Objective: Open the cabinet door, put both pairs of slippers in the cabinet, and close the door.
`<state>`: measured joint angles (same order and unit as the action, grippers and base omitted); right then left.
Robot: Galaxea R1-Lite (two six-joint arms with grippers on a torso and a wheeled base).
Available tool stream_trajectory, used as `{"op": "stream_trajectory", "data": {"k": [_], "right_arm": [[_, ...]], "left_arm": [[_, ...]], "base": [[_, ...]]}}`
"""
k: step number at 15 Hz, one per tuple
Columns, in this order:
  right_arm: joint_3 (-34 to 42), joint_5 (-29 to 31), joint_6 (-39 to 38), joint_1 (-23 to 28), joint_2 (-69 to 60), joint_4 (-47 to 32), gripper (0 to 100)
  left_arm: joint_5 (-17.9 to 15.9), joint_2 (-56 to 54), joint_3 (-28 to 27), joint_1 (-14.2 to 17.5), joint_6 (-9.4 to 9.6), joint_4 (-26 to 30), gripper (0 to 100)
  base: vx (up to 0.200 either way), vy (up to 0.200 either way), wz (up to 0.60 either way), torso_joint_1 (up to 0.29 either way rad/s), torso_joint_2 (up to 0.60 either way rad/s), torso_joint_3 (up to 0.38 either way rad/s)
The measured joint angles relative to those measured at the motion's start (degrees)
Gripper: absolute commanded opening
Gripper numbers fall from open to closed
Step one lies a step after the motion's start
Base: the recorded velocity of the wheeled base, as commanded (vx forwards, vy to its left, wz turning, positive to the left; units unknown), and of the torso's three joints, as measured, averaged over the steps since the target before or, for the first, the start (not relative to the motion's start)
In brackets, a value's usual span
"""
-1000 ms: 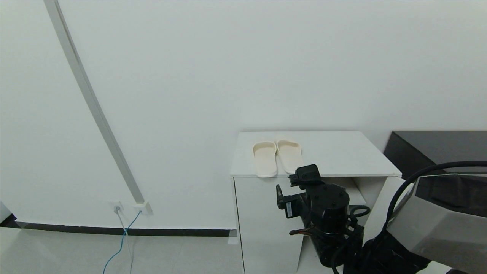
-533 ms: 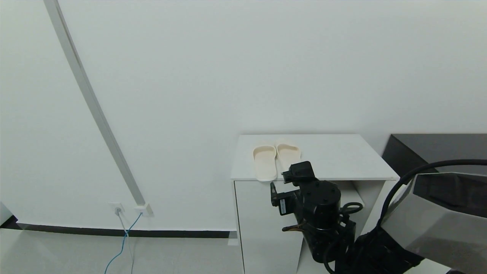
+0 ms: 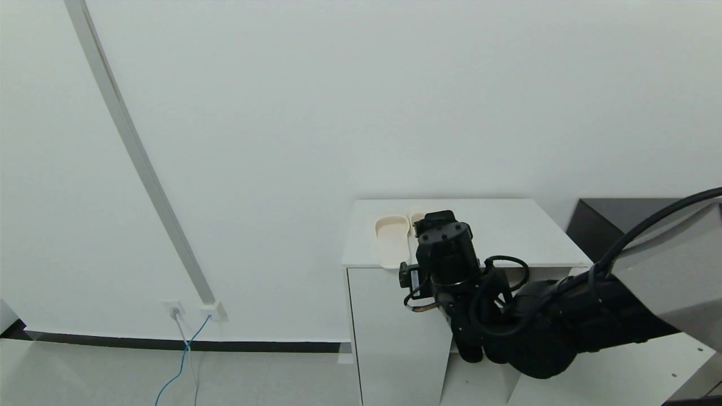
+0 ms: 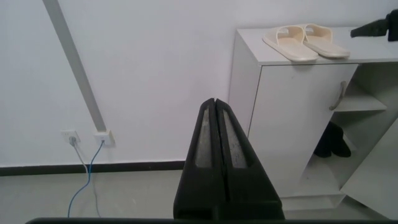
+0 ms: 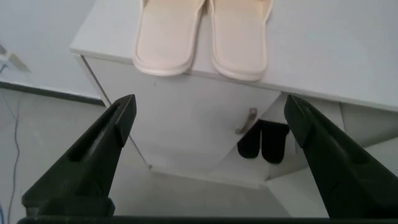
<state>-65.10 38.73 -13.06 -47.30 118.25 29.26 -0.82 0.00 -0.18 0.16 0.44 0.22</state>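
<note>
Right gripper (image 5: 209, 102) spread wide, hovering above the cabinet (image 3: 507, 231) front edge; cream slippers (image 5: 168, 31) on top, dark pair (image 5: 261, 142) inside. Left gripper (image 4: 215, 102) pinched closed, facing the cabinet.

Head view: high, facing the white wall (image 3: 338, 101), looking down on the white flat-topped cabinet (image 3: 507, 231). Left wrist view: farther left, roughly level with its top. Right wrist view: close above its front edge. All share the cream moulded slippers (image 3: 392, 239).

Open cabinet (image 5: 180, 118), black pair (image 5: 262, 140) low inside
</note>
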Motion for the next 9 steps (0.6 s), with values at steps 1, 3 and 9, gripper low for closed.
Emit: {"op": "stream_trajectory", "data": {"k": [1, 3, 9], "right_arm": [[-2.38, -0.02, -2.32, 0.20, -0.52, -4.00, 100], [-4.61, -0.30, -4.51, 0.20, -0.96, -6.17, 100], [-4.06, -1.40, -8.16, 0.12, 1.65, -5.83, 100]], "left_arm": [[0.00, 0.00, 0.00, 0.00, 0.00, -0.01, 0], [0.02, 0.00, 0.00, 0.00, -0.01, -0.06, 0], [0.02, 0.00, 0.00, -0.02, -0.06, -0.04, 0]], "base": [[0.200, 0.000, 0.00, 0.002, 0.00, -0.002], [0.200, 0.000, 0.00, -0.005, -0.01, 0.002], [0.133, 0.000, 0.00, 0.007, 0.00, 0.002]]}}
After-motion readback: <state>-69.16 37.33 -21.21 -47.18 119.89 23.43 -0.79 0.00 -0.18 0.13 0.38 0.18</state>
